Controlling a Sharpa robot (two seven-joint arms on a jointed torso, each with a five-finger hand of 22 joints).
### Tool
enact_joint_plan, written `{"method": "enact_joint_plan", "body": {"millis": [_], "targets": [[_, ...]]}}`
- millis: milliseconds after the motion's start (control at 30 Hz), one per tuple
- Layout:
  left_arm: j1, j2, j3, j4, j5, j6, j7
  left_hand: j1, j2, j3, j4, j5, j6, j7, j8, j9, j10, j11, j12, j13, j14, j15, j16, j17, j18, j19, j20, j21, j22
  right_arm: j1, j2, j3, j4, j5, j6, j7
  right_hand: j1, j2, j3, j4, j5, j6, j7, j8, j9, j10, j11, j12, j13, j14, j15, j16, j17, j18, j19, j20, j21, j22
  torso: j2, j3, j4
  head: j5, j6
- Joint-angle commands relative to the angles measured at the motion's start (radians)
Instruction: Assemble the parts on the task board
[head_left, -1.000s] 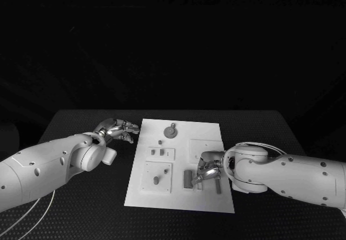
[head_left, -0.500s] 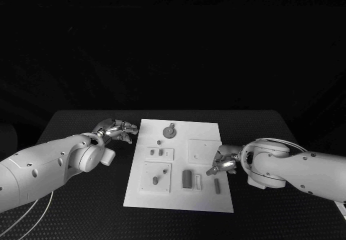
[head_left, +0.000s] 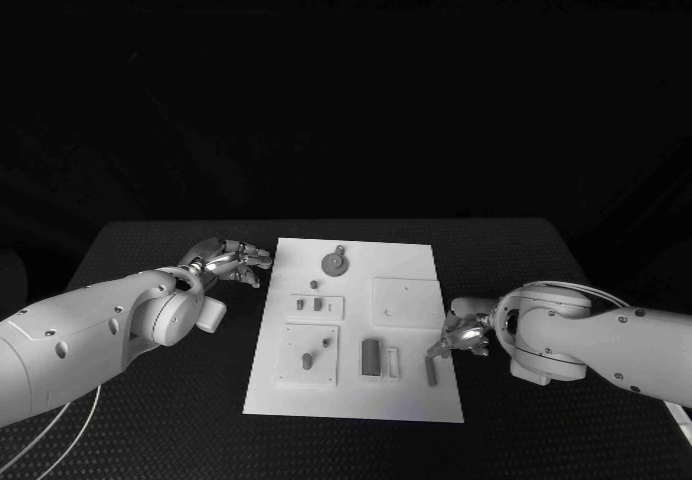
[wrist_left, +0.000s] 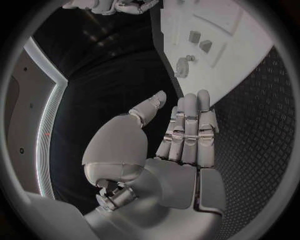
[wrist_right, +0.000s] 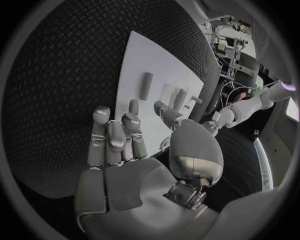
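— Lying loose near the board's (head_left: 411, 400) right edge, a slim grey bar (head_left: 431, 371) is seen just beside the right hand (head_left: 464, 335). How is it oriented?

— Its long axis is judged to run roughly along the board's long side, toward and away from the robot. The bar sits on the white plate, slightly toward the robot from the right hand's fingers (wrist_right: 107, 134), which are held apart and empty at the board's edge above the black surface (head_left: 173, 420).

— And the left hand (head_left: 231, 260)?

— It is kept off the board beside its far left corner, well apart from the bar. Its fingers (wrist_left: 190, 125) are extended side by side, with nothing gripped.

— So which hand is favoured for the bar?

— The right one, being much nearer. A second dark block (head_left: 371, 357) is seen standing in a recess just left of the bar, and smaller pieces (head_left: 310, 357) are seated in the left-hand plates. A grip across the bar's narrow width would probably be called for.
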Motion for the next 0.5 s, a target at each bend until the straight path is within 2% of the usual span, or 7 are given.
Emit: {"method": "enact_joint_plan", "body": {"millis": [33, 300, 500], "targets": [[0.001, 0.002, 0.000, 0.001, 0.005, 0.011, 0.007, -0.012, 0.002, -0.001, 0.007, 0.005, 0.000, 0.005, 0.006, -0.001, -0.003, 0.000, 0.002, -0.001, 0.004, 0.000, -0.004, 0.001, 0.013, 0.005, -0.001, -0.006, 0.002, -0.009, 0.002, -0.002, 0.008, -0.020, 0.047, -0.020, -0.002, 0.012, -0.008, 0.000, 0.003, 0.012, 0.008, 0.005, 0.002, -0.003, -0.003, 0.006, 0.001, 0.001, 0.001, 0.007, 0.004, 0.007, -0.006, 0.002, -0.003, 0.014, -0.001, -0.0004, 0.0003, -0.001, -0.001], [0.001, 0.000, 0.000, 0.003, 0.005, 0.013, 0.006, -0.012, 0.002, -0.001, 0.007, 0.005, 0.000, 0.004, 0.006, -0.001, -0.003, 0.000, 0.002, -0.001, 0.004, 0.000, -0.004, 0.001, 0.013, 0.006, -0.001, -0.006, 0.002, -0.042, 0.024, -0.008, 0.007, -0.032, 0.051, -0.021, -0.011, 0.014, -0.012, 0.006, 0.003, 0.015, 0.006, 0.005, 0.002, -0.001, -0.004, 0.006, 0.001, 0.002, 0.001, 0.007, 0.006, 0.007, -0.007, 0.002, -0.002, 0.015, 0.000, -0.0004, 0.0006, -0.003, -0.001], [0.001, -0.002, 0.000, 0.005, 0.005, 0.014, 0.006, -0.013, 0.002, -0.001, 0.007, 0.005, 0.000, 0.004, 0.006, -0.001, -0.003, 0.000, 0.002, -0.001, 0.004, 0.000, -0.005, 0.001, 0.013, 0.006, -0.001, -0.006, 0.002, -0.065, 0.051, -0.008, 0.001, -0.066, 0.022, -0.013, -0.012, 0.015, -0.012, 0.006, 0.004, 0.016, 0.006, 0.005, 0.002, -0.001, -0.004, 0.006, 0.001, 0.002, 0.000, 0.008, 0.007, 0.007, -0.007, 0.002, -0.002, 0.015, 0.000, -0.0006, 0.0016, -0.005, -0.003]]}}
